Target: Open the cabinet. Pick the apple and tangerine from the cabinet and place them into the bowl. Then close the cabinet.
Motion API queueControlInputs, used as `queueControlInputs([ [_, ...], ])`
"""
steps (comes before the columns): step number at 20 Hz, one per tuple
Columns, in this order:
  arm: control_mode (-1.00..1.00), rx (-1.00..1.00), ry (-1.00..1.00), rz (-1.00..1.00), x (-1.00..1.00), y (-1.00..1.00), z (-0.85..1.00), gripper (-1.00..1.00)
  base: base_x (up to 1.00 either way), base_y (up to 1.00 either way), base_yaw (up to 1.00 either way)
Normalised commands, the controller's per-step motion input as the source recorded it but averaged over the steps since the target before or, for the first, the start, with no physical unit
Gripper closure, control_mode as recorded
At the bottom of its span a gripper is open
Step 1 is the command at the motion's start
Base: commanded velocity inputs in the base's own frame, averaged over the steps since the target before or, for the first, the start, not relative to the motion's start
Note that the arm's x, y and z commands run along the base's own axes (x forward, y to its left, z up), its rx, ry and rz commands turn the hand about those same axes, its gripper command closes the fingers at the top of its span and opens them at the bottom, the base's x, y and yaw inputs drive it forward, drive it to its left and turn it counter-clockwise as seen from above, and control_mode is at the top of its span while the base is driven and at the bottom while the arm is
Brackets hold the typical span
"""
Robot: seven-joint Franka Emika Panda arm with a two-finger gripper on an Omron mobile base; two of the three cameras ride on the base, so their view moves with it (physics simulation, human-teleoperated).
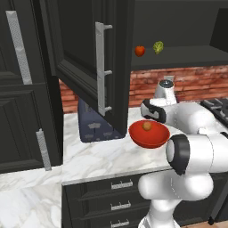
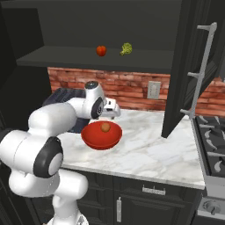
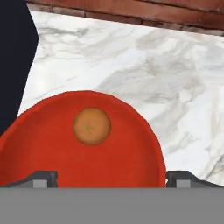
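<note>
Marble counter (image 3: 175, 78): gripper (image 3: 111, 177) wide open above bowl (image 3: 52, 166).

A dark blue-grey toaster (image 1: 95, 127) stands on the marble counter (image 2: 154, 154).

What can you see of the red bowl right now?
The bowl is a shallow, wide, glossy red round dish with a smooth, plain rim, looking like glazed ceramic or plastic. It sits upright on the white marble counter, in front of the brick backsplash and beside the dark toaster. The tangerine lies loose inside it, near the middle. In the hand view the open jaws stand over its near rim, apart from it. The apple is on the cabinet shelf, not in the bowl.
</note>
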Motion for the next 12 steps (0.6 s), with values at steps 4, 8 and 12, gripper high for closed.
queueControlInputs([
  [4, -1.0, 0.0, 0.0, -0.18, -0.82, 0.0, 1.0, -1.0, 0.0, 0.0, 0.0],
  [8, -1.0, 0.0, 0.0, -0.13, -0.88, 0.0, 1.0, -1.0, 0.0, 0.0, 0.0],
  [12, -1.0, 0.0, -0.04, -0.07, -0.77, 0.0, 1.0, -1.0, 0.0, 0.0, 0.0],
])
